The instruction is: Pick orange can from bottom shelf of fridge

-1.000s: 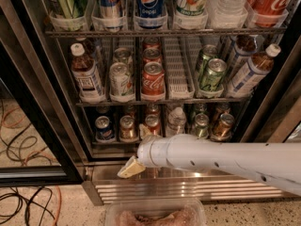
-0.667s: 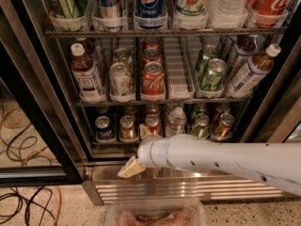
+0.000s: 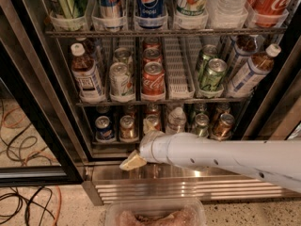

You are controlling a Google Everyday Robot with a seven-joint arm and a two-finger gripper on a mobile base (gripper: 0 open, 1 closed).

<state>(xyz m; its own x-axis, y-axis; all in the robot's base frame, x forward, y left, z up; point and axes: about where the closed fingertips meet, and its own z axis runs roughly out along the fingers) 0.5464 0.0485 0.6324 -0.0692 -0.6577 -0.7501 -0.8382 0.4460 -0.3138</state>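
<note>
The fridge (image 3: 33, 102) stands open in front of me, black-framed with wire racks. Its bottom shelf (image 3: 160, 138) is dim and holds a row of small cans. The orange can (image 3: 223, 125), orange-brown with a silver top, stands at the right end of that row. A similar brownish can (image 3: 126, 127) stands further left, beside a blue can (image 3: 104, 128). My gripper (image 3: 133, 161) is at the end of the white arm (image 3: 221, 157), which reaches in from the right. The gripper is at the shelf's front edge, above the ribbed steel base panel (image 3: 188, 185) and left of the orange can, touching no can.
The middle rack holds a red cola can (image 3: 153, 80), green cans (image 3: 212, 73) and bottles (image 3: 87, 74). The top rack holds a Pepsi can (image 3: 150, 1) and taller bottles. Cables (image 3: 23, 201) lie on the floor at left. A clear plastic tray (image 3: 155, 215) is at the bottom edge.
</note>
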